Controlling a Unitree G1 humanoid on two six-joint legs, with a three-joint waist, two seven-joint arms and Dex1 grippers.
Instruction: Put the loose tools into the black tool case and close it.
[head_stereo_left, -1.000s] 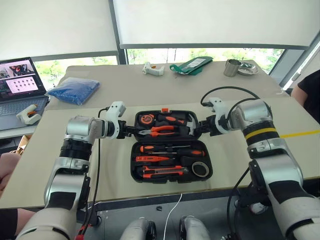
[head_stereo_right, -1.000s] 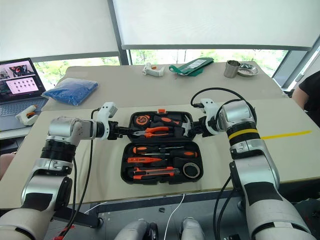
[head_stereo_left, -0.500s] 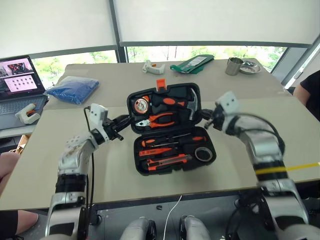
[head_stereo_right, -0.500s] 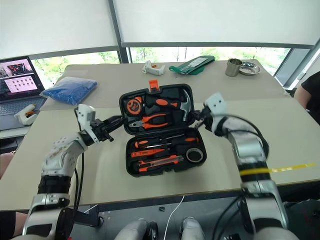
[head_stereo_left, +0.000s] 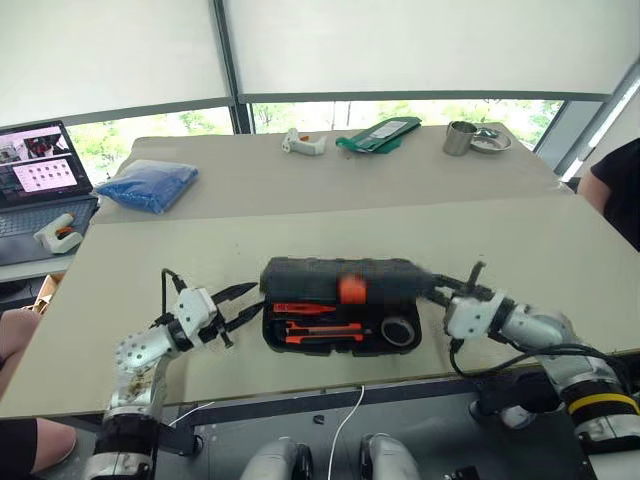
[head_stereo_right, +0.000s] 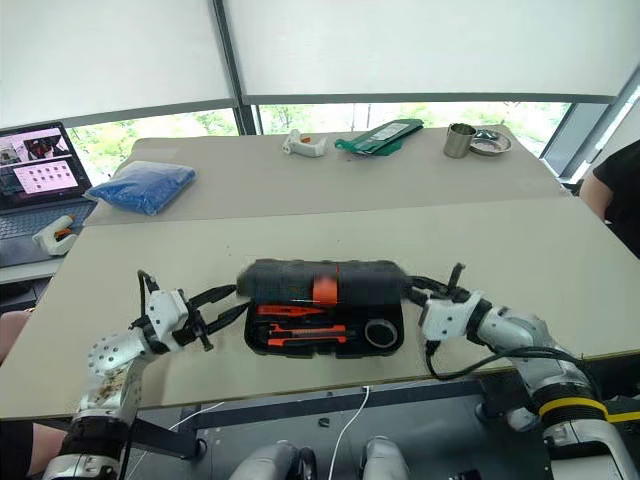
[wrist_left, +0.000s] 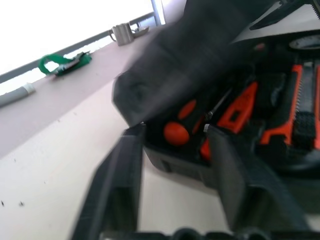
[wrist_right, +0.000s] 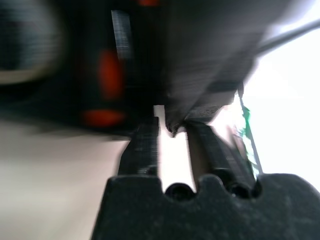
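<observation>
The black tool case (head_stereo_left: 272, 335) lies near the table's front edge. Its lid (head_stereo_left: 320, 275) hangs low over the base, blurred, with the orange latch (head_stereo_left: 350, 289) facing me. Under the lid the front of the base shows orange screwdrivers (head_stereo_left: 300, 309), the utility knife (head_stereo_left: 320, 337) and the black tape roll (head_stereo_left: 399, 331) in their recesses. My left gripper (head_stereo_left: 243, 303) is open at the case's left end, its fingers (wrist_left: 125, 185) on either side of the base's corner. My right gripper (head_stereo_left: 452, 283) is open at the right end, and the lid's edge (wrist_right: 175, 125) lies at its tips.
A blue bag (head_stereo_left: 148, 184) and a laptop (head_stereo_left: 38, 170) are at the far left. At the back stand a white device (head_stereo_left: 303, 146), a green item (head_stereo_left: 375, 133) and a metal cup (head_stereo_left: 459, 137). A person (head_stereo_left: 615, 190) is at the right edge.
The lid has swung from lying flat open, through upright, down over the base. Both grippers have pulled back toward me, sunk lower, rolled over, and opened.
</observation>
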